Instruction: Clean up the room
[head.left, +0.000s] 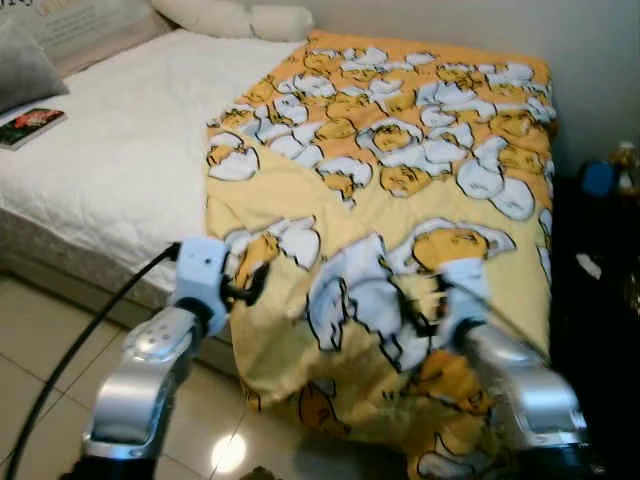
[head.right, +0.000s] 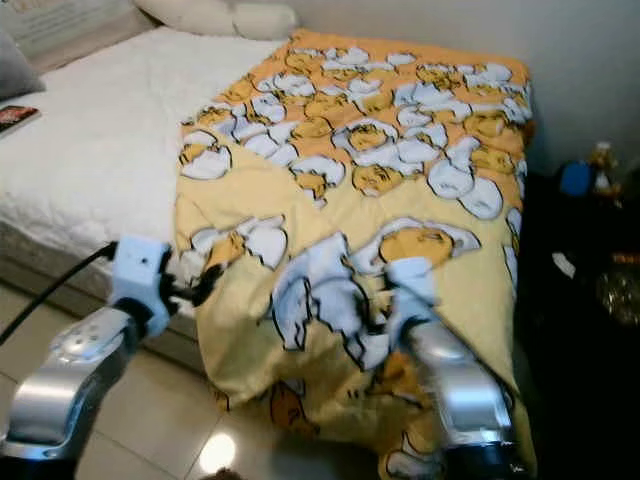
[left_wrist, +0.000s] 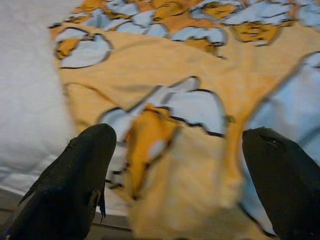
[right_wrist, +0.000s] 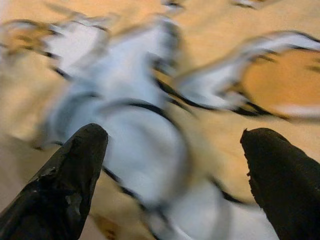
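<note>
Facing the bed: yellow blanket covers its right half, front edge draped over the side toward the floor. Left gripper at the blanket's front-left edge, right gripper over its rumpled front middle.

Left wrist view: fingers apart, a raised fold between them.

Right wrist view: fingers apart above blurred cloth, nothing gripped.

Judgement: soft, light, limp; will sag and slide. Pinch folds or corners at the hanging edge.
</note>
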